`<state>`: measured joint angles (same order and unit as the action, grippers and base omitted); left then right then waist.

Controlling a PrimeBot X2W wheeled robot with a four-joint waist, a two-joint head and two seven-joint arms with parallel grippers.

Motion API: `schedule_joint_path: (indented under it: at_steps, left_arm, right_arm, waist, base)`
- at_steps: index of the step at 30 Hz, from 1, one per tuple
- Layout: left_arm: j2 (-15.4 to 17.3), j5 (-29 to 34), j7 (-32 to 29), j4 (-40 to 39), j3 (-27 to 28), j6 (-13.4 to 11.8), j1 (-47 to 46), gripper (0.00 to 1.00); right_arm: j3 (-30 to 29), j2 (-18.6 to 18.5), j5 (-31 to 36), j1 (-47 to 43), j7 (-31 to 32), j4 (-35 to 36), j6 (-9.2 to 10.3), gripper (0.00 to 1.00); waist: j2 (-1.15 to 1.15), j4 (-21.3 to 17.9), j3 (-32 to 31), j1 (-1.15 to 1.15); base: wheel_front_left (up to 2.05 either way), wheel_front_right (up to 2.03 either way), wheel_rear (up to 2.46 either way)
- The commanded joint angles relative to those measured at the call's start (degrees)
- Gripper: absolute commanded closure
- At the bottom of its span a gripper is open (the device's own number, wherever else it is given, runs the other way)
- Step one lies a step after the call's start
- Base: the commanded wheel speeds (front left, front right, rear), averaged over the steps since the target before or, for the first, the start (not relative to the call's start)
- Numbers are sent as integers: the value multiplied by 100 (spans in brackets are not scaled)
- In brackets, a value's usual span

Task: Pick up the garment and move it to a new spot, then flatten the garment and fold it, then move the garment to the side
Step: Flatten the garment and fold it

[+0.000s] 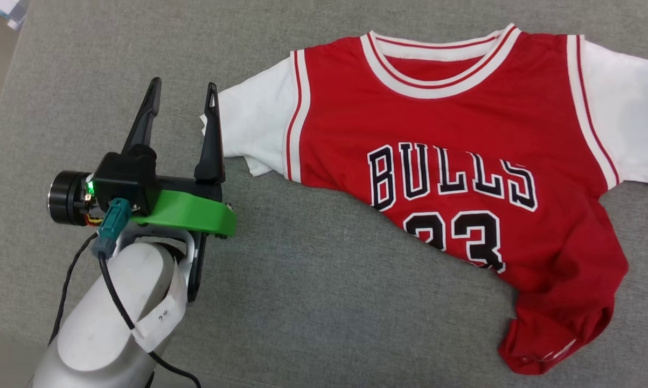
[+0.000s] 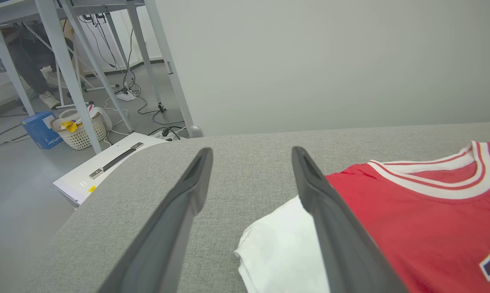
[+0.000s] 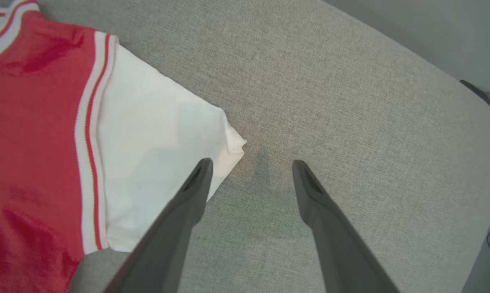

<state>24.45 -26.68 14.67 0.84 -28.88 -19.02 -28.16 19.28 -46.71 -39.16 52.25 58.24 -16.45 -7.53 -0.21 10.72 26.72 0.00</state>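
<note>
- Garment (image 1: pixel 464 134) lies chest-up on grey cushion (image 1: pixel 313 302), its hem bunched at the robot's right.
- Soft, light, limp cloth that likely sags and creases when lifted; best pinched at the sleeve edges or shoulders.
- Left gripper (image 1: pixel 183 83) is spread, with one finger beside the left sleeve (image 1: pixel 253 129).
- Right gripper (image 3: pixel 251 162) is spread, with one finger over the right sleeve (image 3: pixel 155 154) edge.

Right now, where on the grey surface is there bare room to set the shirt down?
Widest bare patch: the grey surface between the left gripper and the bunched hem of the shirt. A smaller patch lies past the right sleeve, by the right gripper. It is crowded at the far right, where the shirt sprawls.
</note>
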Motion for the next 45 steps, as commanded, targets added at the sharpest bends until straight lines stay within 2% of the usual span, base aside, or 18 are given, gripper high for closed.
schedule_joint_path:
  at_steps: [1, 8, 12, 13, 14, 23, 31, 38, 45]
  left_arm:
    - [-86, 97, 32, 15, 93, 86, 90, 0]
    - [-379, 419, 32, 172, 464, 409, 114, 0]
    - [-505, 569, 32, 277, 627, 566, 123, 0]
    - [-535, 608, 32, 304, 668, 605, 126, 0]
    - [-555, 638, 32, 326, 698, 634, 130, 0]
    - [-532, 812, 32, 705, 1018, 944, 194, 0]
    - [-197, 771, 6, 973, 1212, 1331, -44, 0]
    - [177, 781, -534, 1205, 1104, 1775, -818, 0]
    - [342, 684, -1465, 1610, 763, 2376, -1862, 0]
  right_arm:
    - [84, 20, 65, 74, -3, -105, 4, 0]
    - [384, 223, -133, -292, -108, -604, 4, 0]
    - [602, 199, -227, -482, -193, -704, 4, 0]
    - [657, 183, -236, -491, -233, -699, 4, 54]
    - [693, 170, -238, -482, -291, -688, 4, 100]
    - [868, 53, -269, -216, -1368, -544, 4, 100]
    - [945, -497, -643, -576, -2128, 97, 4, 100]
    - [891, -795, -814, -1137, -2431, 639, 4, 100]
    - [725, -797, -856, -1656, -2583, 955, 4, 100]
  waist:
    - [21, 243, 347, 0]
    - [21, 263, 491, 0]
    - [21, 233, 491, 0]
    - [21, 221, 482, 0]
    - [21, 208, 470, 0]
    - [21, -45, -39, 0]
    - [21, -409, -542, 0]
    - [21, -758, -731, 0]
    - [21, -1029, -738, 0]
  base:
    - [0, 0, 0]
    - [0, 0, 0]
    - [0, 0, 0]
    - [0, 0, 0]
    - [0, 0, 0]
    - [0, 0, 0]
    - [0, 0, 0]
    - [0, 0, 0]
    - [0, 0, 0]
